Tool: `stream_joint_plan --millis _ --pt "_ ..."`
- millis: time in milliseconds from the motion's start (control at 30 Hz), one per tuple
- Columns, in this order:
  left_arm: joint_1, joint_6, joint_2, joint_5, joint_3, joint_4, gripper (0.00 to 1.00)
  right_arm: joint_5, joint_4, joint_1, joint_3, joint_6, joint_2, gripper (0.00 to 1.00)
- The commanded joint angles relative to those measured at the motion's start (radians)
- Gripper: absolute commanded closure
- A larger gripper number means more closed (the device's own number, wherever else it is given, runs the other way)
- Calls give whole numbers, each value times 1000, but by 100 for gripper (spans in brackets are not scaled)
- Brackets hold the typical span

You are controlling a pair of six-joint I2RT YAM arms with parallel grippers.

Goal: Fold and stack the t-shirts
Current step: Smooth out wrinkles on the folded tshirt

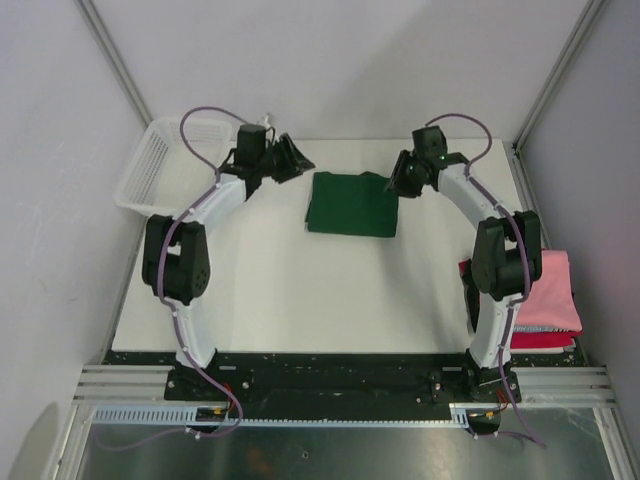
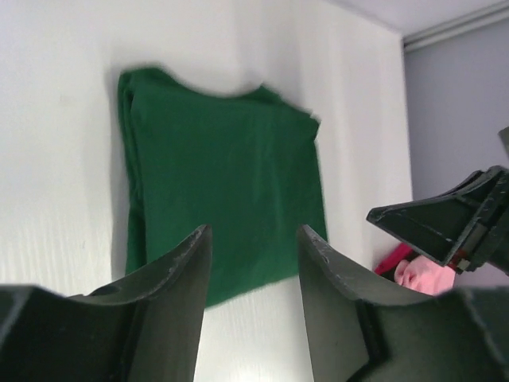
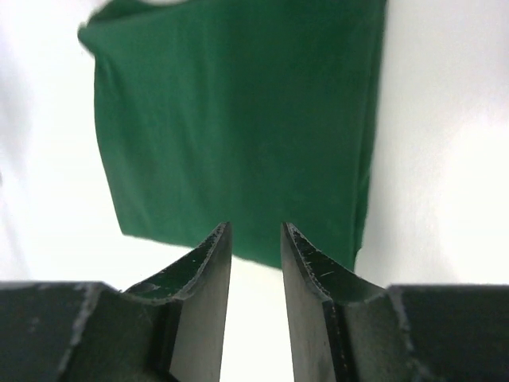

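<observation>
1. The left fingers (image 2: 179,278) are half open and hold nothing.
2. The right fingers (image 3: 208,270) are open a little and hold nothing.
3. The folded dark green cloth t-shirt (image 1: 352,204) lies flat on the white worktop (image 1: 300,290), between the two pairs of fingers, just past their tips.

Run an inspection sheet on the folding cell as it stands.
Surface: white table, no stains seen.
Job's things: green t-shirt folded flat, far centre; pink t-shirt folded on top of red t-shirt at the right edge, partly hidden by the right arm.
Clutter: white mesh basket at the far left corner.
Grippers: left gripper and right gripper open, empty, flanking the green t-shirt.
Cables: purple cables looped along both arms, clear of the cloth.
Surroundings: pale walls, metal frame; nothing else seen.
</observation>
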Motion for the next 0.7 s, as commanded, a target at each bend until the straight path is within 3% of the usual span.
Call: stream_joint_plan --millis 0,233,667 --pt "-8 27 -41 11 -194 -21 49 -53 92 55 -139 46 -34 65" --pt "-10 72 -48 7 -315 -22 47 -31 97 79 -228 70 37 69" --pt "-21 110 21 55 -295 -25 46 -4 79 80 -279 68 -35 69"
